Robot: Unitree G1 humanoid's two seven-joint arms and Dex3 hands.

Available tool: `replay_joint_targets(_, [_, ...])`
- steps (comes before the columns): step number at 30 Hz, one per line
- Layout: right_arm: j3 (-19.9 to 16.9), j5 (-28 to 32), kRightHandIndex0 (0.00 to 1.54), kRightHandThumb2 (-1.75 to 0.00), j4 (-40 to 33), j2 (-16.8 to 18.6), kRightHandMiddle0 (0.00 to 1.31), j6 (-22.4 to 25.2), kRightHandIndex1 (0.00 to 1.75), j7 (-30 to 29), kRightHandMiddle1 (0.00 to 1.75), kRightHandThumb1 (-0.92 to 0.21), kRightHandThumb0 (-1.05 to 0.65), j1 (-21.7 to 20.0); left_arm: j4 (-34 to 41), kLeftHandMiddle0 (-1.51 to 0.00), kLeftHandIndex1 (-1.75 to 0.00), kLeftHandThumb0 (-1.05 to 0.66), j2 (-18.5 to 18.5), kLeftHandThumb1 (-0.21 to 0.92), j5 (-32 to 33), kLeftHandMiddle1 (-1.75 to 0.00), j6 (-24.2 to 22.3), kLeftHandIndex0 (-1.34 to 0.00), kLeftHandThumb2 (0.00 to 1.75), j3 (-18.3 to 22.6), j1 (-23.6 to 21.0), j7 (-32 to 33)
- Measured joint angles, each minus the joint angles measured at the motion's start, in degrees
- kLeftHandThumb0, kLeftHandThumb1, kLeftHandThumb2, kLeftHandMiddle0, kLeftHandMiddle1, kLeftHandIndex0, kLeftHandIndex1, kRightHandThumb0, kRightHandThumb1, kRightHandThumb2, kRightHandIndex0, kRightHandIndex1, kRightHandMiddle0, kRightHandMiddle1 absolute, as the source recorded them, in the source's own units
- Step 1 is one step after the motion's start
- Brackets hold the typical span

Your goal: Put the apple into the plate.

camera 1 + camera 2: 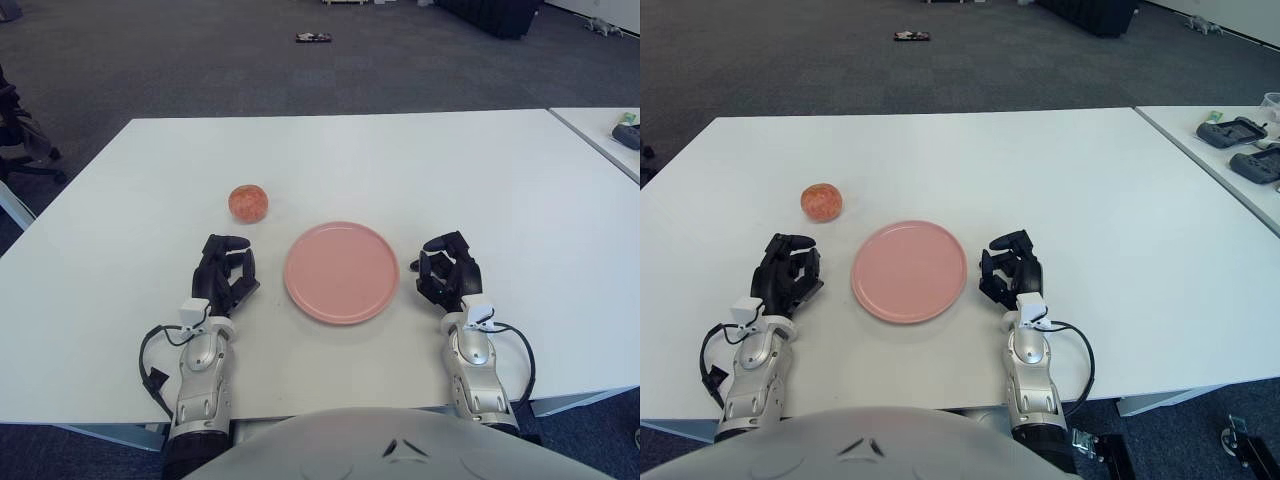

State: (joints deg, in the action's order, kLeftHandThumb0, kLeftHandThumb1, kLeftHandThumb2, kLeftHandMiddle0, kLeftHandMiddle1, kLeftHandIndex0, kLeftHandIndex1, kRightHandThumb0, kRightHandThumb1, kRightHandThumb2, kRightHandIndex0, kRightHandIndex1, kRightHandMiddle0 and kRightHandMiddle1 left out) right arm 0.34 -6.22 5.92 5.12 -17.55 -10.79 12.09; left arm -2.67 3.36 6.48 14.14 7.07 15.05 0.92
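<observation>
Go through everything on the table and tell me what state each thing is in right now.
Apple: on the table, outside the plate, untouched.
Plate: flat on the table, nothing on it.
Left robot hand: left of the plate, fingers curled, holding nothing.
Right robot hand: right of the plate, fingers curled, holding nothing.

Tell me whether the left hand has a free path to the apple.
Probably yes: the left hand sits just short of the apple, with only bare table between; the plate lies aside.
</observation>
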Motion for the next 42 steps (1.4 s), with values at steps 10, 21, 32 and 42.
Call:
replay_joint_targets(10, [0.04,-0.01,0.65,-0.88,-0.01,0.04,0.35,0.00,1.31,-0.12,1.75,-0.66,-0.38,0.01,1.86,-0.80,-1.75,-0.39,-0.05,0.63,2.01,-1.75,0.03,-0.37,0.93,0.40,0.18,-1.85])
replay_joint_targets(21, [0.08,0.00,0.66,-0.87,0.00,0.11,0.34,0.00,1.31,-0.30,1.75,-0.67,-0.38,0.02,6.83,-0.81,-1.75,-0.39,-3.62,0.62,-2.67,-1.75,-2.99,-0.38,0.94,1.58,-5.26,0.93])
replay_joint_targets(32, [0.06,0.04,0.66,-0.85,0.00,0.11,0.33,-0.05,1.32,-0.16,1.75,-0.69,-0.38,0.03,-2.38,-0.76,-1.75,-0.40,-8.03,0.61,-9.73,-1.75,3.64,-0.39,0.95,2.54,-14.27,4.32])
replay_joint_targets(42, [0.07,-0.34,0.63,-0.88,-0.03,0.09,0.34,-0.42,1.34,-0.86,1.75,-0.67,-0.38,0.07,-11.35,-0.09,-1.51,-0.43,-14.65,0.78,-18.18,-1.26,12.51,-0.10,0.77,1.74,-21.09,7.10])
